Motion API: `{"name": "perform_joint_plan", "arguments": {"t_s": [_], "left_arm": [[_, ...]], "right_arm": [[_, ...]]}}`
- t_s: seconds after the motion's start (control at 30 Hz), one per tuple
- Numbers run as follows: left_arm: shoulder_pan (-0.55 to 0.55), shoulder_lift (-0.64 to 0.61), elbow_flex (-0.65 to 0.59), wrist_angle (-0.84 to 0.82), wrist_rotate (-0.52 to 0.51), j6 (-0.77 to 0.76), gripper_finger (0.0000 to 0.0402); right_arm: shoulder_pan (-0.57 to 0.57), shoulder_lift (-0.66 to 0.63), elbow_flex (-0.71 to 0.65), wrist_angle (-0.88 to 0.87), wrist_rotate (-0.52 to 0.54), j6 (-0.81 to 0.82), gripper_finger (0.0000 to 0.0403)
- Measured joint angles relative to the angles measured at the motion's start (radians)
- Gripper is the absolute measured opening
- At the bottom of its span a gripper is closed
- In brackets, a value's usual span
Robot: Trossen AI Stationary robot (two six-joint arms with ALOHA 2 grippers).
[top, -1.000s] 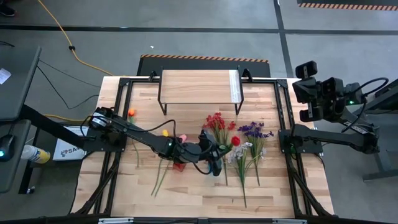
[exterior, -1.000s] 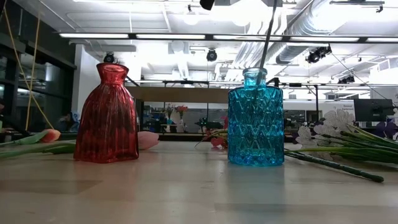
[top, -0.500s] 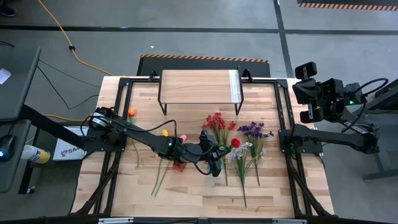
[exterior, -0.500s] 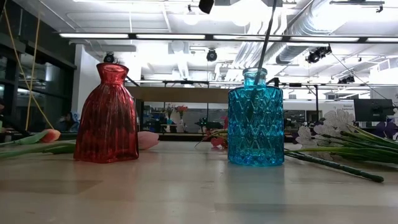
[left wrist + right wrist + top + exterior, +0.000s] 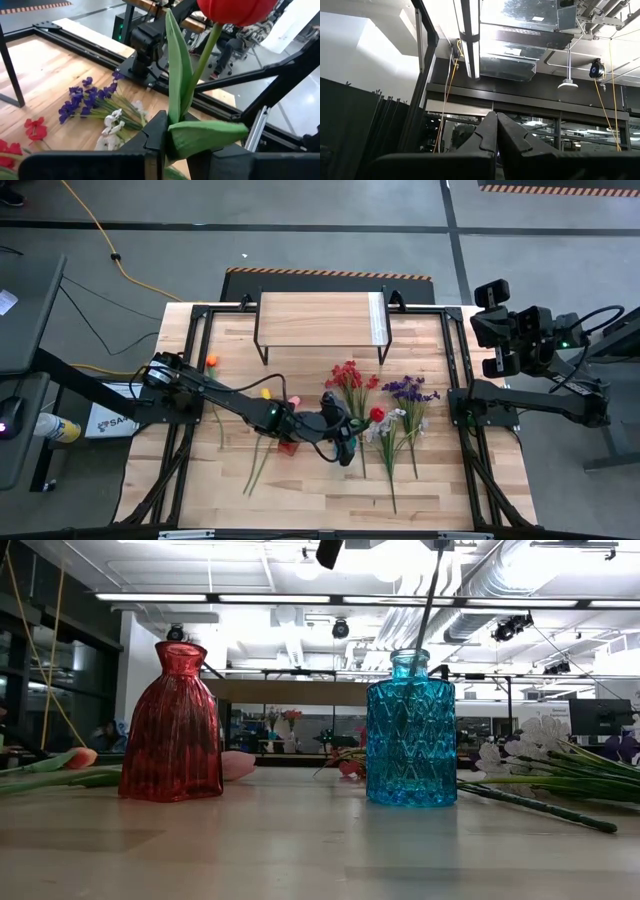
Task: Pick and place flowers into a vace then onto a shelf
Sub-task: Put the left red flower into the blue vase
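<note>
Tabletop vases hide beneath left end effector (image 5: 172,145) clamping red tulip (image 5: 235,10), bloom cropped.

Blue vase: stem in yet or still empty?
In: a stem runs down through the mouth of the blue vase, held by the left pincer.

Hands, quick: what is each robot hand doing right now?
Left hand: closed on the red tulip, stem in the blue vase.
Right hand: closed, empty, off the table.
</note>
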Motion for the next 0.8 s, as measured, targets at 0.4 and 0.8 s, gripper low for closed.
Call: {"name": "perform_joint_plan", "arguments": {"t_s": [0.4,0.8], "left_arm": [[0.000,0.000,0.000,-0.023,-0.001,0.000,0.0093],[0.000,0.000,0.000,-0.048,-0.013,-0.011,0.0201]], "right_arm": [[0.000,0.000,0.000,-0.003,0.000,0.000,0.0000],[0.000,0.000,0.000,-0.004,0.000,0.000,0.0000]]}}
